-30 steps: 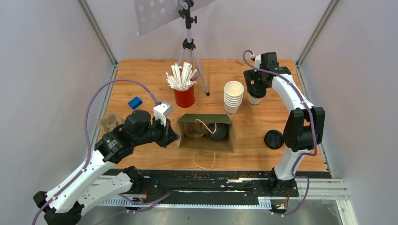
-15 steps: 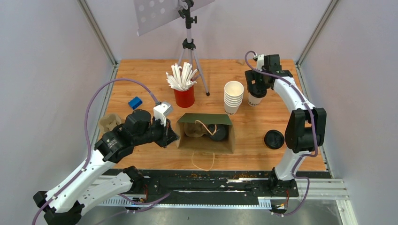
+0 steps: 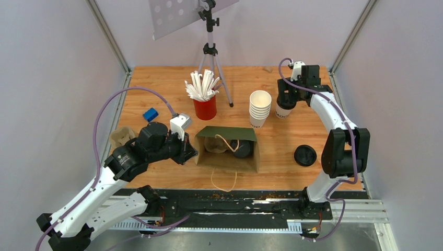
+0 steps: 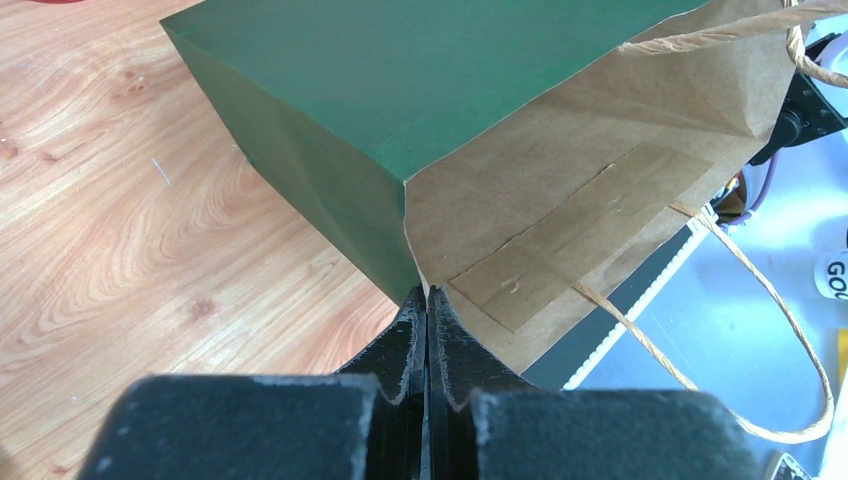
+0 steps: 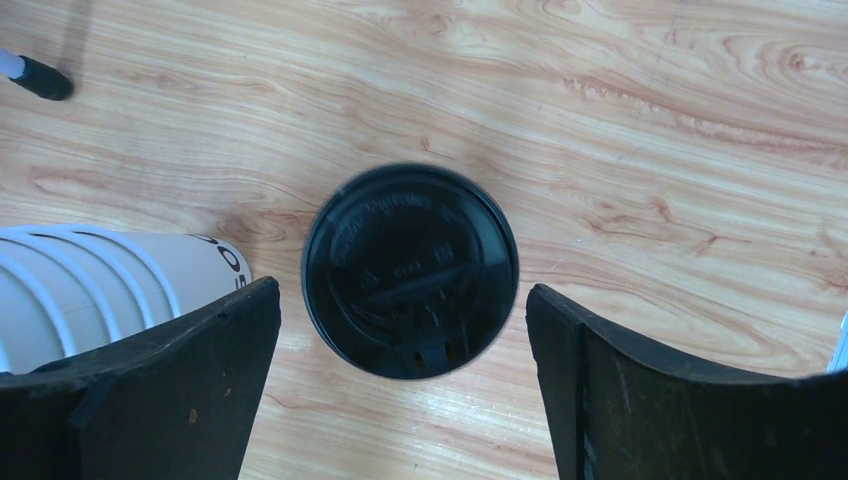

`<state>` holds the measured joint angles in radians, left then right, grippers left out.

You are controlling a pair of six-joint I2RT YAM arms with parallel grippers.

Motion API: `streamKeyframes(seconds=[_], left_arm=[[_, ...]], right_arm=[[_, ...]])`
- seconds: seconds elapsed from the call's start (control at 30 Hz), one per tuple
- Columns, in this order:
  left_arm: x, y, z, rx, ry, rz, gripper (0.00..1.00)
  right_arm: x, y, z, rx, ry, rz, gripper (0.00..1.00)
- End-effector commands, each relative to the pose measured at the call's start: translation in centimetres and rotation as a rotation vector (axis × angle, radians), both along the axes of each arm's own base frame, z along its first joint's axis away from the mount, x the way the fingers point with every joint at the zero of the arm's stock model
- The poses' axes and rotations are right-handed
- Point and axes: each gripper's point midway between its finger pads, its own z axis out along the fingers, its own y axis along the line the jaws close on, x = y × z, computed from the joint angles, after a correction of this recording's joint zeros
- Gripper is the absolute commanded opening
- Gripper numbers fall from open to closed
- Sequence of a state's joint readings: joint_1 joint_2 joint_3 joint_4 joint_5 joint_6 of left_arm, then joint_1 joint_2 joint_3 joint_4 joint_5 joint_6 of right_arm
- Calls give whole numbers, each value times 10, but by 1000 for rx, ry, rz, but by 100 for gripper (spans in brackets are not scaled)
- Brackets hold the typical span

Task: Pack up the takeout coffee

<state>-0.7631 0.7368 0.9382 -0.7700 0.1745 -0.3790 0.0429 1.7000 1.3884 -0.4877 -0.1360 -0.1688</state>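
Observation:
The takeout coffee, a white paper cup [image 3: 282, 112] with a black lid [image 5: 410, 285] on it, stands upright at the back right of the table. My right gripper [image 3: 288, 100] hangs just above it, open, with its fingers [image 5: 200, 370] wide apart on either side of the lid and not touching it. A green and brown paper bag [image 3: 227, 136] lies on its side mid-table with its mouth facing the near edge. My left gripper [image 4: 427, 292] is shut on the bag's left mouth edge [image 4: 415, 280]. A dark round thing [image 3: 242, 148] lies inside the bag.
A stack of lidless white cups [image 3: 259, 109] stands just left of the coffee and shows in the right wrist view [image 5: 90, 280]. A loose black lid [image 3: 305, 155] lies at right. A red cup of straws [image 3: 205, 107], a tripod [image 3: 210, 52], a blue block [image 3: 150, 114] and a cardboard carrier [image 3: 121, 137] stand at left and back.
My right arm has swung a little to the right, with its open gripper staying over the lidded cup. The bag has shifted slightly left with my left gripper.

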Motion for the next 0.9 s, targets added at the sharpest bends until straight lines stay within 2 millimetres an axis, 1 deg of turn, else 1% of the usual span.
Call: streamKeyframes(seconds=[0.0, 0.17, 0.3, 0.5, 0.73, 0.87], left_arm=[[4, -1, 18, -26, -50, -1, 0], [4, -3, 18, -29, -45, -5, 0], [4, -2, 19, -24, -48, -5, 0], [4, -1, 19, -21, -42, -1, 0], [5, -1, 19, -19, -47, 2, 0], [5, -2, 19, -17, -46, -1, 0]], right_arm=[[12, 8, 46, 12, -137, 53, 93], [12, 13, 33, 25, -126, 78, 93], [13, 11, 22, 16, -106, 77, 93], [14, 8, 15, -6, -84, 78, 90], [7, 5, 1, -26, -42, 79, 91], [6, 7, -5, -18, -29, 81, 90]])
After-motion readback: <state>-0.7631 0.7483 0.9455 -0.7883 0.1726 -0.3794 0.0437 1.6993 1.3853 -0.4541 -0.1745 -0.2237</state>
